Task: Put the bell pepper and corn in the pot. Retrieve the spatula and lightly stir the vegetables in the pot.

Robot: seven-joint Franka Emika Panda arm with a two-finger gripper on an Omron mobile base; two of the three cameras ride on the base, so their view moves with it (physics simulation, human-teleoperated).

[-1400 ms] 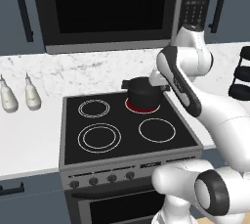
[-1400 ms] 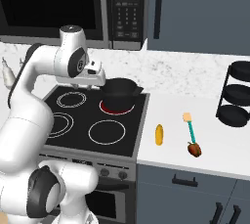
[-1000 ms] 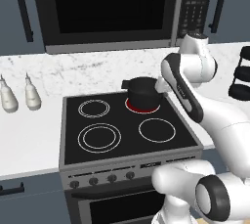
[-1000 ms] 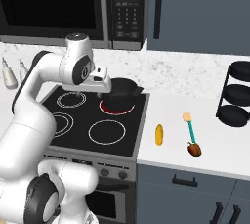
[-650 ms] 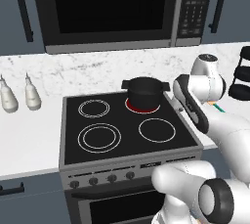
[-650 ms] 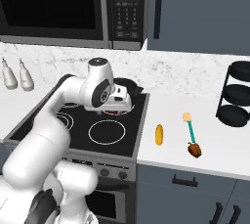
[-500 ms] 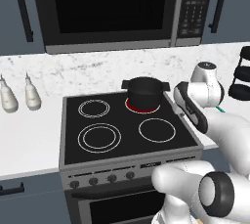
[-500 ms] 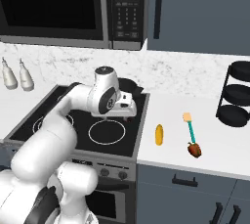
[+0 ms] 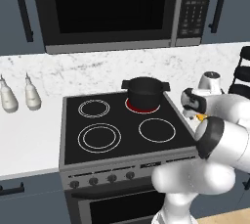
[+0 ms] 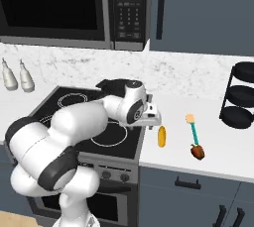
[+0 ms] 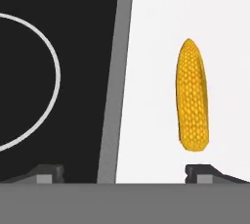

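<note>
On white counter right of stove: yellow corn cob [image 10: 161, 136], small brown-red bell pepper [image 10: 197, 151], green-handled spatula [image 10: 192, 129]; none yet in black cylindrical pot [image 9: 143, 92] on lit rear burner. Gripper [image 11: 126, 171] wide open, empty, above stove edge beside corn. Pot interior hidden

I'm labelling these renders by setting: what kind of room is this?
A simulated home kitchen, most likely: a black four-ring stove with a pot on its red burner, a built-in microwave above, and a plain white counter holding corn.
</note>
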